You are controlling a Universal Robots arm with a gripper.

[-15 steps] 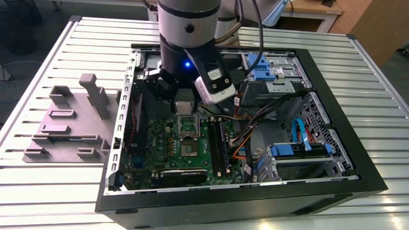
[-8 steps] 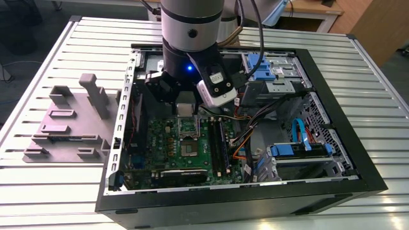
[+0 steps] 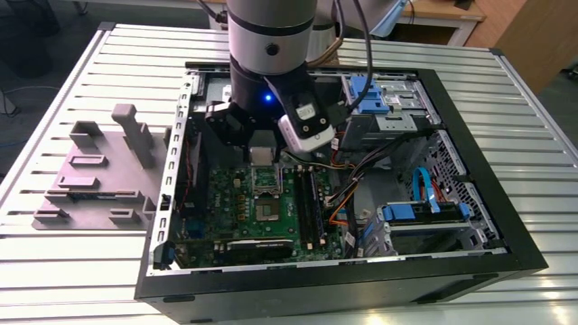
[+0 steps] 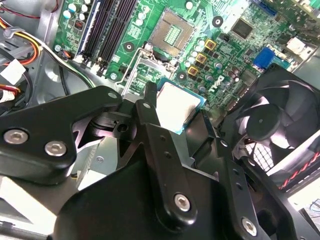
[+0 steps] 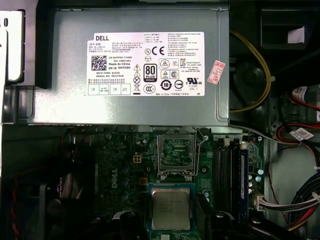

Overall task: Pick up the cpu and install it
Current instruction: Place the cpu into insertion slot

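Right now your pincer (image 3: pixel 260 147) hangs inside the open computer case (image 3: pixel 316 284), low over the green motherboard (image 3: pixel 235 196). It is clamped on the cpu (image 4: pixel 179 106). In the second wrist view you can see the black fingers (image 4: pixel 151 112) against two opposite edges of the chip, with its silver top facing up.

In the first wrist view the cpu (image 5: pixel 171 207) sits between those fingers. It is held clear of the board and just beside the socket (image 5: pixel 175 152). The socket is open and its contact field is bare.

The second wrist view shows the socket (image 4: pixel 172 32) a little way beyond the chip. The black memory slots (image 4: pixel 107 25) run along one side of it, and a black fan (image 4: pixel 270 120) sits near the pincer on the other side. In the first wrist view a grey power supply (image 5: pixel 65 75) borders the board past the socket.

In the exterior view a mauve-grey tray (image 3: pixel 91 183) with upright blocks lies on the slatted surface (image 3: pixel 135 74). It is on the exterior view's left of the case, well apart from your pincer.
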